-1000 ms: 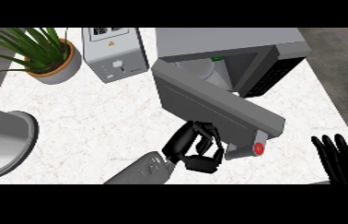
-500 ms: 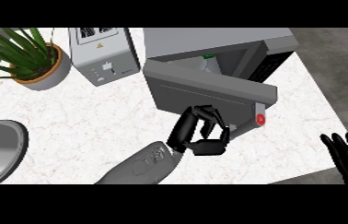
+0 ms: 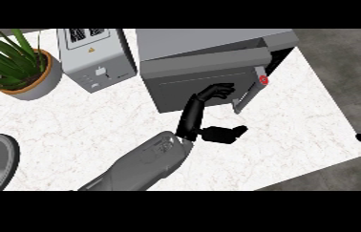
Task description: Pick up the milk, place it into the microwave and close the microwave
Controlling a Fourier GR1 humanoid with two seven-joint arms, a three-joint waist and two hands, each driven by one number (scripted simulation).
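head view: left hand on the microwave door, door almost shut.

left hand has its fingers stretched flat against the front of the microwave door, thumb splayed low toward the tabletop; nothing is grasped. the door stands only slightly ajar at its right edge, by the red button. milk not visible; judged to be inside the microwave, behind the door. right hand: only a dark sliver at the right edge of view, state cannot be told. handling, as judgement: a milk carton would be light, fairly stiff and smooth-sided, best taken round its middle; the door is rigid and hinged, so a flat push near its free edge should seat it. also present: toaster, potted plant.
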